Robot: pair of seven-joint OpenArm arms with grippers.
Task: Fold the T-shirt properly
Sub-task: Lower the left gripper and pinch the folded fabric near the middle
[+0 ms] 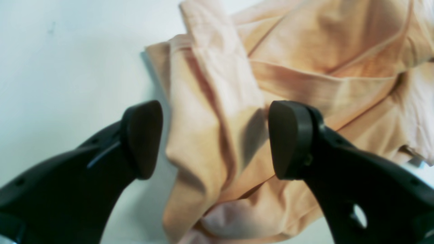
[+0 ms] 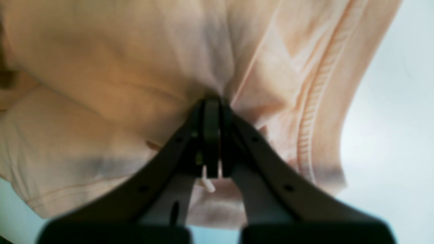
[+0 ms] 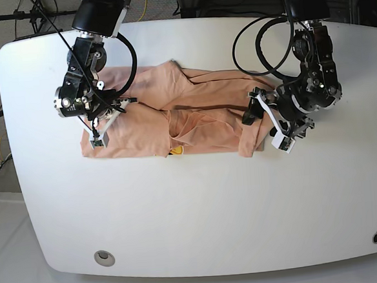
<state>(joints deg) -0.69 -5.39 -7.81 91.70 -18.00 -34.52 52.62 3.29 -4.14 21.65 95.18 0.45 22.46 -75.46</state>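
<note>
T-shirt [image 3: 174, 120], peach, lying rumpled across the far half of the white table [image 3: 200, 212], its long axis running 9 to 3 o'clock in the base view. I read my right gripper [image 3: 97, 119], at the shirt's 9 o'clock end, as clamped on cloth: in the right wrist view its jaws are pressed together with folds of fabric [image 2: 217, 67] gathering into them, a ribbed band [image 2: 313, 112] lying just beside at 2 o'clock. My left gripper [image 3: 264, 117] stands at the 3 o'clock end with its jaws spread wide and nothing between them; in the left wrist view the pads [image 1: 144, 139] straddle a raised fold [image 1: 210, 135] of the shirt, one pad over bare table, the other over cloth. A small yellow mark [image 3: 175, 151] shows at the near hem. The coming grasp turns, in my judgement, on that fold running 12 to 6 o'clock between the open pads: the left arm is nearer this end. Nothing else lies near the shirt; only cables [image 3: 266, 42] hang above.
</note>
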